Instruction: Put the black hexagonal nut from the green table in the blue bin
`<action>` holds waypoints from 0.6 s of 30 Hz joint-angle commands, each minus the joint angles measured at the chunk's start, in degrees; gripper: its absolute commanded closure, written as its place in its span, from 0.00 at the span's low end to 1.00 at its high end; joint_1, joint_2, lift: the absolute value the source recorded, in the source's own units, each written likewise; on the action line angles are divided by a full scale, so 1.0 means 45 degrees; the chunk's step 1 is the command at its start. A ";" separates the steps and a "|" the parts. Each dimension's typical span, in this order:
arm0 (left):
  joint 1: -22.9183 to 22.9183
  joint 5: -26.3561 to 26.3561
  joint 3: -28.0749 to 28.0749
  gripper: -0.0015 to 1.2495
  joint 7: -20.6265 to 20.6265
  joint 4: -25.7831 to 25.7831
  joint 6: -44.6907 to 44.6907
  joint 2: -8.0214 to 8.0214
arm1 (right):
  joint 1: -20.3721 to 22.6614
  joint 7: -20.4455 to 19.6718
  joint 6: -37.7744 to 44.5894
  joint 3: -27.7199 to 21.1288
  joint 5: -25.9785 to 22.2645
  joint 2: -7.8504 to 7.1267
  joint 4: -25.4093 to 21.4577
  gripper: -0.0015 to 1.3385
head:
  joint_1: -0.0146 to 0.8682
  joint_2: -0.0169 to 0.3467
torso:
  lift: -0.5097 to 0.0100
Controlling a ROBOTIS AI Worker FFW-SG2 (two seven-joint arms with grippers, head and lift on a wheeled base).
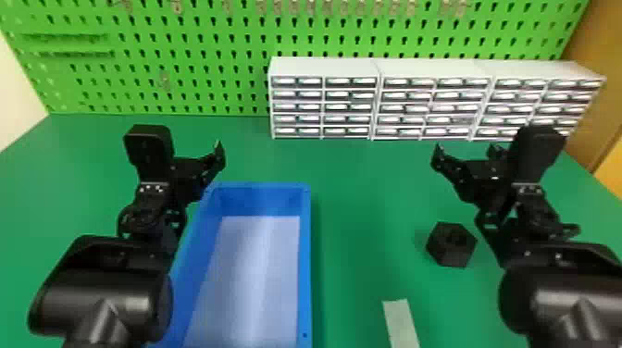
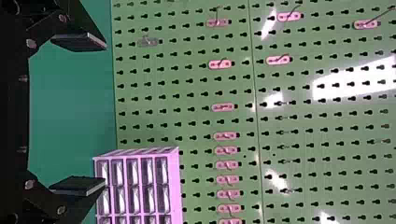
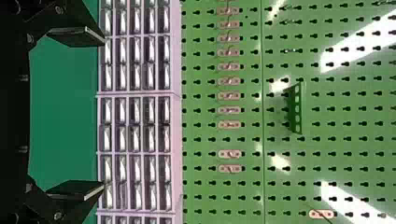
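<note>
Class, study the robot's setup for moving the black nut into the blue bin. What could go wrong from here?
The black hexagonal nut appears close beside the right arm in the head view, so lowering that arm might knock it.

The nut's sides meet at corners; if the flat fingers of the right gripper close on those, it could twist or slip.

The blue bin has raised walls, so a nut carried too low may strike the rim.

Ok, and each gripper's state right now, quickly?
Left gripper: open, nothing between its fingers.
Right gripper: open and empty as well, fingers wide apart.
</note>
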 commanded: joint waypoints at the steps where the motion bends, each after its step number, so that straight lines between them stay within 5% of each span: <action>1: 0.0016 -0.0010 0.0000 0.20 0.0000 0.0000 0.0000 0.0000 | -0.0341 0.0000 0.1421 -0.0118 0.0011 -0.0398 -0.0486 0.16 | 0.79 0.19 | 0.80; 18: -0.0004 -0.0049 0.0000 0.20 0.0000 0.0000 0.0000 0.0000 | -0.2450 0.0019 0.8726 0.0019 -0.0164 -0.2175 -0.0896 0.16 | 0.79 0.19 | 0.80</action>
